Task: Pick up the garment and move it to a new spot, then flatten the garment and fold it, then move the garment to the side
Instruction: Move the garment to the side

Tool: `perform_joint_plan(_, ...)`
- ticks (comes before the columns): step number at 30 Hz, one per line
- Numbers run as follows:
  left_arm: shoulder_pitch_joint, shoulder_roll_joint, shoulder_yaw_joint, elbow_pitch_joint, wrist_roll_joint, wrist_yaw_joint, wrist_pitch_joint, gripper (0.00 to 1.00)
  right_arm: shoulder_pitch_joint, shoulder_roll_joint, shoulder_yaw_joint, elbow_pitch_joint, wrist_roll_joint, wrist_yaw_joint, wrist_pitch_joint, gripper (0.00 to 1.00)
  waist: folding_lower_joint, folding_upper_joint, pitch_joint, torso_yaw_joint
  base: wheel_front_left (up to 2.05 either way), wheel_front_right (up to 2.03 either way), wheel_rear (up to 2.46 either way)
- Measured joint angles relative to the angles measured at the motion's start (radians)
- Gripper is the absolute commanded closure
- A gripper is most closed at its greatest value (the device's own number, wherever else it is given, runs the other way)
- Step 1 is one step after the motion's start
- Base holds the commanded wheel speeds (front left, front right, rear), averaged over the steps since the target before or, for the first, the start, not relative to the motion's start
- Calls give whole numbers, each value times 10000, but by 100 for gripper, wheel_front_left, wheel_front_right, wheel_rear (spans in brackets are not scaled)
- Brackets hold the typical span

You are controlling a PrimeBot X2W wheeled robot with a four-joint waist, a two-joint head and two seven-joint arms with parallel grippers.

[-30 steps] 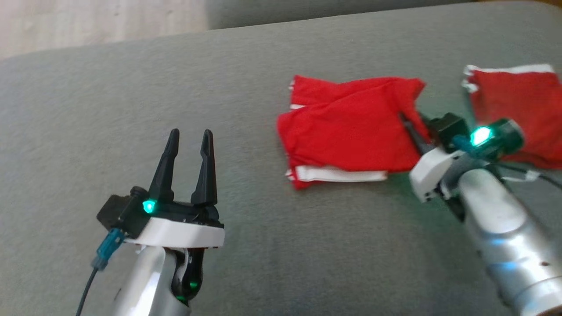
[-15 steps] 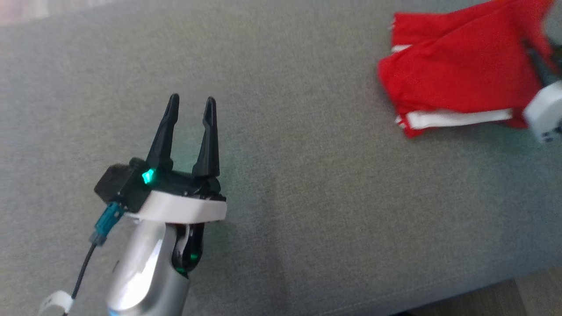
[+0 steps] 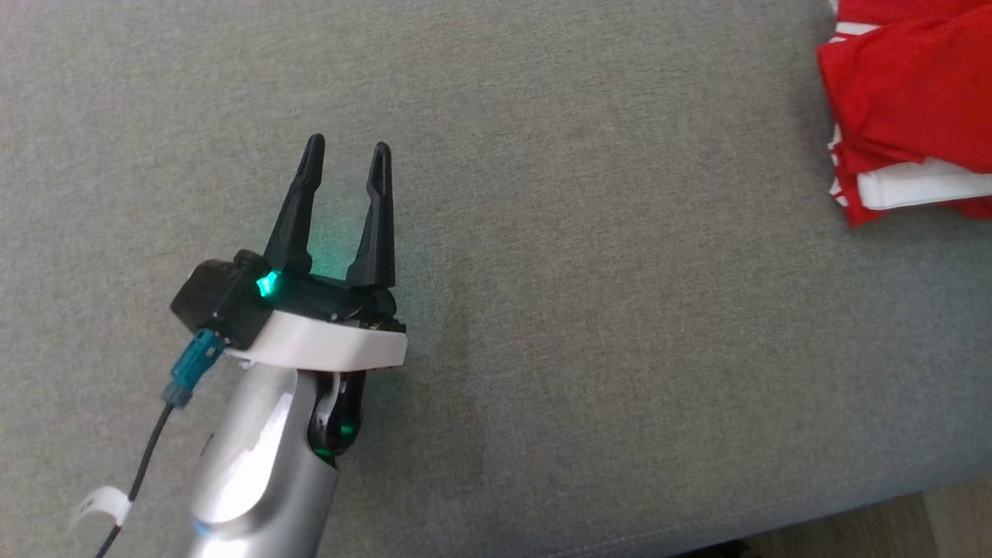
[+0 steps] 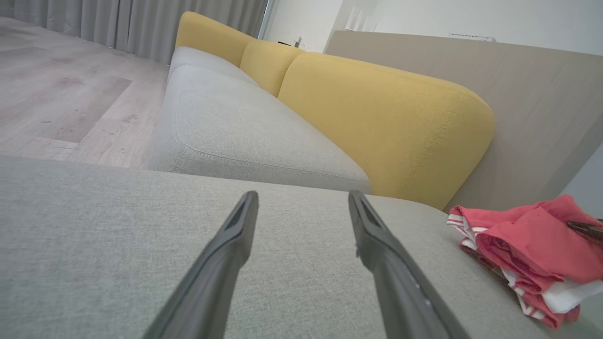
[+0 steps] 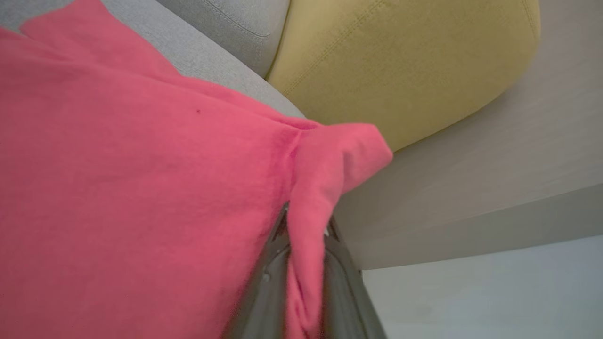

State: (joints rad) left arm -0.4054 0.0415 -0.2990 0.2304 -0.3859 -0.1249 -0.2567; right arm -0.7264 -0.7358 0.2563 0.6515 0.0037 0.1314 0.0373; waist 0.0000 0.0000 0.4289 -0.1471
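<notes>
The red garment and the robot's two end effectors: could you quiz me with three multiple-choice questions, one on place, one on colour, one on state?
1. Where in the head view is the garment? A) upper right B) lower left C) centre
2. What colour are the sofa's back cushions? A) blue B) yellow C) black
3. What is the right end effector doing? A) open over nothing B) shut on nothing C) shut on the garment
1 A: it lies at the upper right edge, far from the open left end effector.
2 B: the left wrist view shows them yellow.
3 C: red cloth is pinched between its fingers.
</notes>
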Motion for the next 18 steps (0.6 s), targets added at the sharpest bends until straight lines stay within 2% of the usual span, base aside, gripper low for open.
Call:
perform_joint_plan(2,0,0,25,0,0,0,0,0,47,8,-186,63,-52,0,33,100,0,0,36,53,0,0,0)
perform_joint_plan(3,-1,-2,36,4,0,0,0,0,84,63,-397,102,-25,0,48,96,1,0,41,76,0,0,0)
perform_joint_plan(4,-2,0,50,21,0,0,0,0,125,146,-606,117,33,0,59,41,1,0,32,96,0,0,0)
perform_joint_plan(5,-2,0,63,52,-2,0,0,0,181,219,-761,117,65,0,58,0,0,0,8,109,0,0,0)
perform_joint_plan(11,27,0,140,224,-111,0,0,0,505,646,-1536,-8,-46,0,119,0,-1,0,-423,114,0,0,0)
perform_joint_plan(18,465,-4,587,140,-119,0,0,0,720,1674,-2054,-974,50,0,58,0,-1,0,-1276,26,0,0,0)
